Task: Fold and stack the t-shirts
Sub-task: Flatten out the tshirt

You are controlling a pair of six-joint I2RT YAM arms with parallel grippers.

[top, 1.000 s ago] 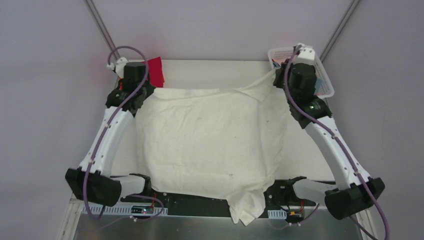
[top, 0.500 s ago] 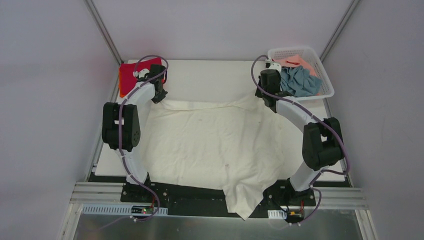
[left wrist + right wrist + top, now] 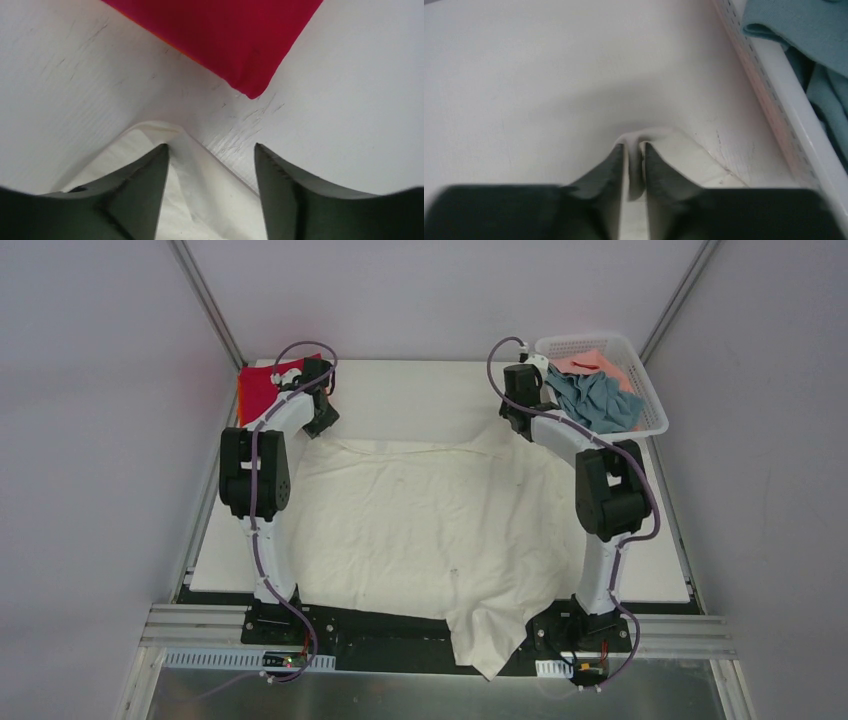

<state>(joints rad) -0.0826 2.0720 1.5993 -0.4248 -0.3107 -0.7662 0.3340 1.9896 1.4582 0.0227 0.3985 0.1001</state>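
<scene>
1. While the left arm stretches to the far-left corner of the table (image 3: 420,380), a folded crimson red shirt (image 3: 262,388) lies flat there, with the edge of an orange shirt (image 3: 243,424) showing under its near-left side.
2. Left gripper (image 3: 210,150) sits low, just near of the red shirt's corner but not touching it. Its fingers are apart, and the far-left corner of the cream-white shirt (image 3: 420,520) lies loose on the table between them, not pinched.
3. Cream-white shirt is spread across the middle of the table, mostly flat with light wrinkles. Its near end hangs over the table's near edge, between the two arm bases.
4. Right gripper (image 3: 633,147) is at the shirt's far-right corner, fingers nearly together and starting to open, letting go of a thin raised fold of the cream cloth.
5. White mesh basket (image 3: 652,412) stands at the far-right corner, just right of the right gripper. A crumpled grey-blue shirt (image 3: 598,400) is inside it, with a salmon pink shirt (image 3: 590,362) at the far side.
</scene>
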